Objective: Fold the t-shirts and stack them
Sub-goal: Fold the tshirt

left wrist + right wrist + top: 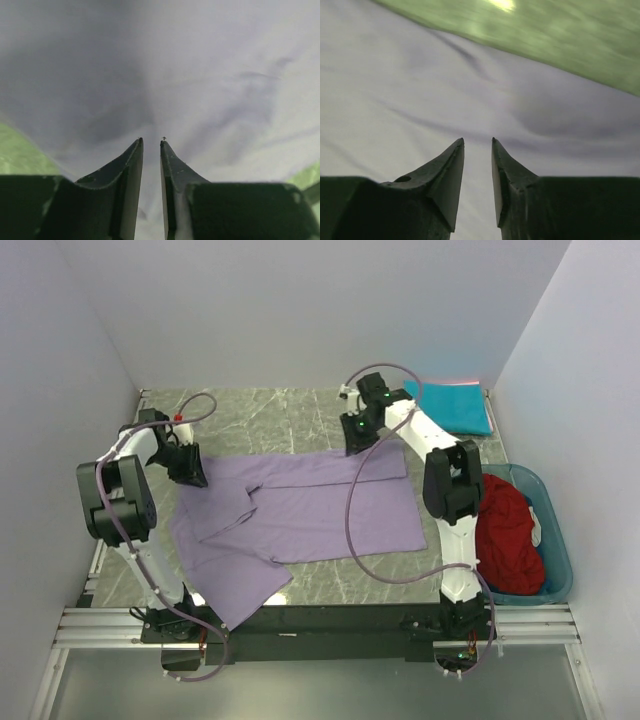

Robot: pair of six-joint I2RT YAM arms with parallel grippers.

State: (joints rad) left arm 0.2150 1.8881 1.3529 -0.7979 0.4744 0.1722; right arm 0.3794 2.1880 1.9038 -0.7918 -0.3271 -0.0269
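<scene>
Over the lavender shirt [310, 510] spread on the surface [300, 410], the left gripper [151, 142] and right gripper [478, 142] stand slightly parted, holding nothing.

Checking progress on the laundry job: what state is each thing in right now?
lavender shirt: spread on the table, partly folded.
teal shirt: folded flat, far right corner.
red shirt: crumpled in the bin.
bin: holds the red shirt.
left hand: slightly open over the lavender shirt, gripping nothing.
right hand: slightly open over the lavender shirt, gripping nothing.
</scene>
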